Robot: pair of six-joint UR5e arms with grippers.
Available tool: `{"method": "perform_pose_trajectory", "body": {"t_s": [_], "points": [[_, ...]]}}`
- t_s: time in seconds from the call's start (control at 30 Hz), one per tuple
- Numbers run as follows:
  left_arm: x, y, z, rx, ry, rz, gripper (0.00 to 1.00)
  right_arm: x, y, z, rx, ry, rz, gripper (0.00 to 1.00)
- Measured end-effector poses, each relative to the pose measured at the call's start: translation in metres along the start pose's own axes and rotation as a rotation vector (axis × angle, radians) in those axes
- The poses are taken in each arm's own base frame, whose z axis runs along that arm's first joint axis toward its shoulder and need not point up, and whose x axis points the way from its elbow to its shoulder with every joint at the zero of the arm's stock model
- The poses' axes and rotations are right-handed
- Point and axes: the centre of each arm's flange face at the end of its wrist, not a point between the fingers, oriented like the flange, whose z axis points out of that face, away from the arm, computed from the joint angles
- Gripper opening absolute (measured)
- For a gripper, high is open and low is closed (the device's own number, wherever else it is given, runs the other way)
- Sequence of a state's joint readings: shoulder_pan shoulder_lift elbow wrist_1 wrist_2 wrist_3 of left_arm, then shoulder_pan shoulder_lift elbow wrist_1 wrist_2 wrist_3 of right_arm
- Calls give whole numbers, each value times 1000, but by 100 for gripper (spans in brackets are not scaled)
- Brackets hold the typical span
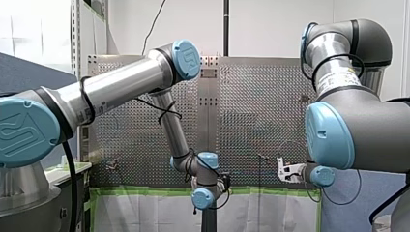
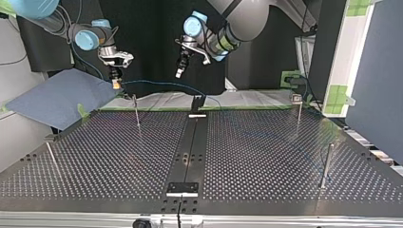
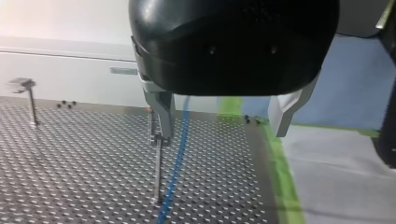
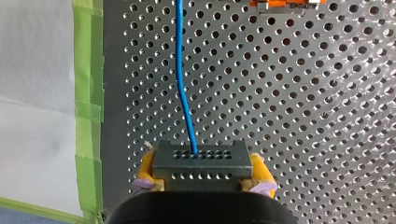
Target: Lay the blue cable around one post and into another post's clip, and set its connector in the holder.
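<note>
Nearest in the top view, a black bracket (image 2: pixel 182 187) sits at the surface's (image 2: pixel 266 156) near edge, on the dark centre strip. At that view's left a thin post (image 2: pixel 52 159) stands close to the side edge. Further back my right gripper (image 2: pixel 114 78) hangs above the far edge, its yellow-padded fingers (image 4: pixel 147 169) pinching the grey connector (image 4: pixel 200 164) from both sides. The blue cable (image 2: pixel 157 83) leaves the connector's face and runs rightward through the air, over a second post (image 2: pixel 137 114), then dips toward the far bracket (image 2: pixel 197 102) at the back of the centre strip. My left gripper (image 2: pixel 179 71) hovers above the cable, between that post and the far bracket. The left wrist view shows its metal fingers (image 3: pixel 161 112) spread wide and holding nothing. The cable passes below the gap, just beside the post; whether the two touch I cannot tell. Further right a clip-topped post (image 2: pixel 298 111) stands near the far edge, and a plain post (image 2: pixel 325 166) stands nearer. Green tape (image 4: pixel 88 107) edges the surface.
</note>
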State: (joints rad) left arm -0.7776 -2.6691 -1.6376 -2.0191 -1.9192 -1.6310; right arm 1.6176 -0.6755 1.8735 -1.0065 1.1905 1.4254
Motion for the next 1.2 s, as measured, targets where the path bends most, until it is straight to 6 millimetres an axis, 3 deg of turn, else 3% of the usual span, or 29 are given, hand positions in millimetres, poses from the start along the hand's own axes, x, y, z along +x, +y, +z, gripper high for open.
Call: {"method": "perform_pose_trajectory", "body": {"t_s": [0.13, 0.4, 0.7, 1.0, 1.2], "points": [[10, 1, 6, -11, 22, 0, 100, 0, 0, 0, 0, -1, 0, 0], [2, 1, 28, -32, 23, 4, 100, 0, -1, 0, 1, 0, 0, 0], [-2, 3, 31, -63, 22, 24, 100, 0, -1, 0, 2, 0, 0, 0], [-23, -10, 33, -48, -8, 48, 100, 0, -2, 1, 3, 1, -4, 0], [-27, -12, 34, -48, -12, 46, 100, 1, -2, 1, 4, 1, -6, 0]]}}
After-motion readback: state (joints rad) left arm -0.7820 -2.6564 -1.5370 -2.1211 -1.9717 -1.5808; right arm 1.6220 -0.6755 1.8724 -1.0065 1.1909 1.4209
